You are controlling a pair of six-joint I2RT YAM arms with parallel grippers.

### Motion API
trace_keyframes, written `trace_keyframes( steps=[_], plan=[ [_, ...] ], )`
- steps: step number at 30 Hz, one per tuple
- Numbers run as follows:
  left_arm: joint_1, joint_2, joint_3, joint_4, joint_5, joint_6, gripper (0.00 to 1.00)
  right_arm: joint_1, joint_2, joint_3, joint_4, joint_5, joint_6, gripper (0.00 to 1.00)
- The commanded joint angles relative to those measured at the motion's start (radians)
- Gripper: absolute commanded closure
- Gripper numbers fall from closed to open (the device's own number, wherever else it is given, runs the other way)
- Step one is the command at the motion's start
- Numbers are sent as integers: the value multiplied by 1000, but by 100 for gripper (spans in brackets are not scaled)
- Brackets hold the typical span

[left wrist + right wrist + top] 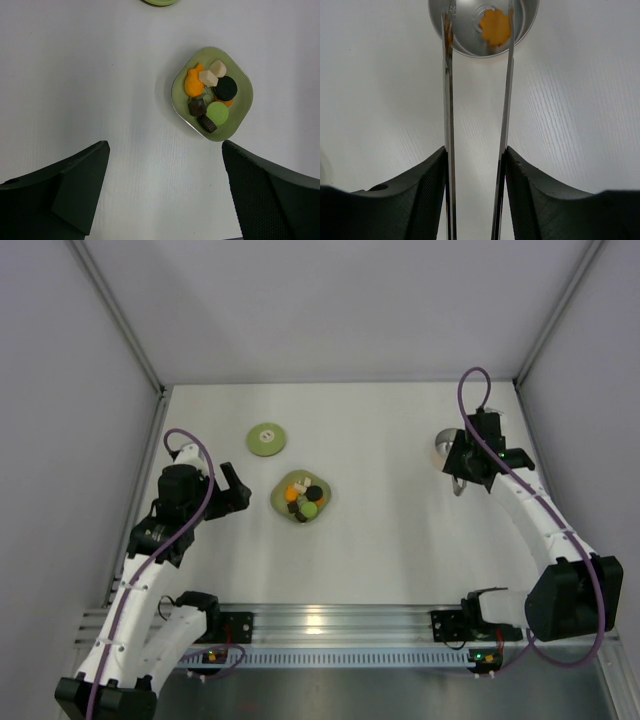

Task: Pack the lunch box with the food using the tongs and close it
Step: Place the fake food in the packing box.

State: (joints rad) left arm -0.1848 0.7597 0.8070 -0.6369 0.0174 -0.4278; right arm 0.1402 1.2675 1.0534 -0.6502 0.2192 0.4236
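My right tool (476, 170) grasps the tongs (449, 100), a finger pressed on each slim arm, and the arms stand apart all the way to their tips. Those tips reach over the tin (465, 35), which sits near the far right of the tabletop (400, 550), and an orange piece (494, 26) lies on the tin's floor between them, touching neither as far as I can tell. The rest of the food (210, 97) lies on the plate (241, 116) near the tabletop's middle, well apart from the tin and on its left. I judge the next fetch turns on this: the tongs' long axis runs from my right wrist out to the tin, so that arm has to swing left to bring the tips over the plate. My left tool (165, 147) is released, jaws wide, holding nothing, and hangs just beside the plate, nearer to it than the right, but without tongs. The lid (267, 438) lies beyond the plate toward the far edge, also on the left arm's side. Only the right wrist view shows the piece inside the tin; the top view hides it behind the wrist yet alone shows tin, plate and lid together.
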Motion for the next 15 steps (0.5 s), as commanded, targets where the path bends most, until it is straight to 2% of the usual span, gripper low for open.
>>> trace_keyframes(
  steps=[1, 9, 15],
  plan=[
    [-2, -2, 3, 26, 0, 6, 1, -24, -17, 16, 52, 11, -16, 53],
    [-5, 1, 3, 26, -2, 6, 1, -19, -60, 52, 14, -26, -22, 54],
    [-5, 4, 3, 28, 0, 6, 1, 77, -146, 91, -43, -32, -8, 54]
  ],
)
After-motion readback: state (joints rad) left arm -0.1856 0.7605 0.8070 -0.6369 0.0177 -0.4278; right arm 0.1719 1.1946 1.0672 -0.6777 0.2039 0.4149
